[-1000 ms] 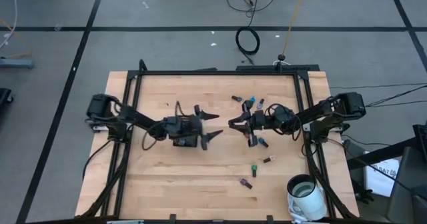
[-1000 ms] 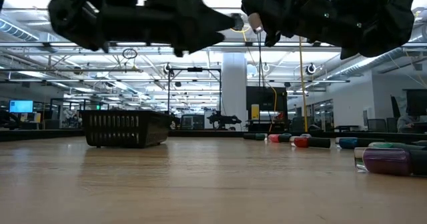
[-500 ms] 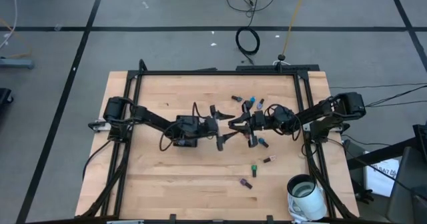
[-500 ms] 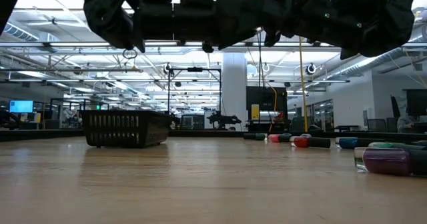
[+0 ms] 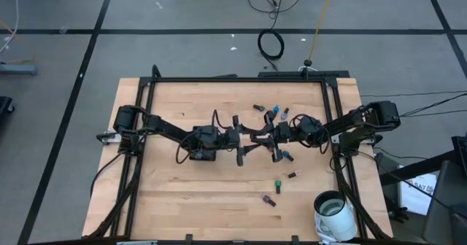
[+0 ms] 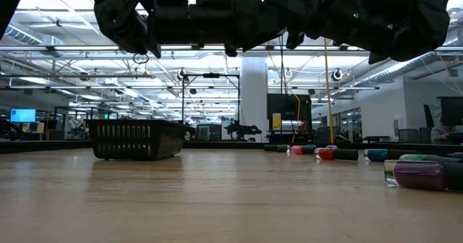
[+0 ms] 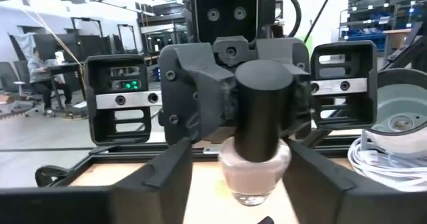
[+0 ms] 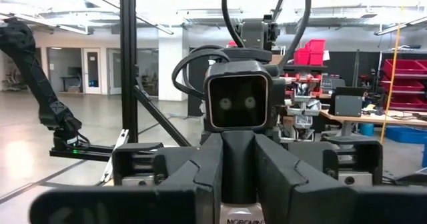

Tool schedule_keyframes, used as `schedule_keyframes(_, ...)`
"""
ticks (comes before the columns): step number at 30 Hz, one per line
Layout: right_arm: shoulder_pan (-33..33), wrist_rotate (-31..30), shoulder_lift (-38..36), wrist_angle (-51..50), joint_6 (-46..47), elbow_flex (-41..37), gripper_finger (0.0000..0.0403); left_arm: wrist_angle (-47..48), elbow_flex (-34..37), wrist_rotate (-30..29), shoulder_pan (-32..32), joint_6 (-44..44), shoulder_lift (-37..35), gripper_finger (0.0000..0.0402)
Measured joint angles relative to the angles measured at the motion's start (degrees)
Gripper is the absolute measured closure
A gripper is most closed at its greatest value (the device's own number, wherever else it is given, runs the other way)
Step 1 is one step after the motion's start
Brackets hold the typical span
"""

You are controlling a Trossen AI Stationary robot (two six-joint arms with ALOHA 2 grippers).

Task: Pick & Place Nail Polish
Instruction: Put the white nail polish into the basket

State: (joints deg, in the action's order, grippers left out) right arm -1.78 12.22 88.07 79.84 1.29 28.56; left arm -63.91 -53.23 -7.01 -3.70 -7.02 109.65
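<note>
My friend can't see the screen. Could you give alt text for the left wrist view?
The right gripper holds a pale nail polish bottle by its dark cap, facing the camera. The left gripper's fingers flank it, apart from the glass.

A robotics lab or workshop: open hall with ceiling strip lights [image 6: 65, 51], red bins [image 8: 310, 53] on shelves, workstations with a monitor [image 6: 22, 115], cables [image 5: 271, 44] across grey floor tiles.
</note>
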Motion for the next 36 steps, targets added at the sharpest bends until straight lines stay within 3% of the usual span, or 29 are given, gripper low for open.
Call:
schedule_keyframes(8, 0.02, 0.02, -0.11, -0.47, -0.62, -0.02, 0.0354, -0.27, -0.04, 1.02, -0.11, -1.51, 0.0, 0.031)
schedule_keyframes(17, 0.0, -0.08, -0.07, -0.75, 0.67, -0.02, 0.0352, -0.29, -0.04, 0.82, -0.07, -1.32, 0.0, 0.0311)
schedule_keyframes(19, -0.02, -0.23, -0.07, -0.79, 2.61, -0.02, 0.0325, -0.27, -0.07, -0.21, -0.11, -1.33, 0.0, 0.0309)
schedule_keyframes(28, 0.02, 0.05, -5.57, -4.9, 5.59, -0.36, 0.0138, -0.31, -0.39, -2.41, -0.17, -1.94, -1.06, 0.0309)
schedule_keyframes(32, -0.01, -0.91, -11.52, -10.78, 3.16, -2.3, 0.0099, 2.03, -0.46, -2.36, -0.36, -1.95, -2.58, 0.0306)
schedule_keyframes(36, -0.04, -6.89, -18.62, -14.43, 1.23, -6.37, 0.0091, 7.7, -0.44, -2.46, -0.96, -2.72, -4.77, 0.0309)
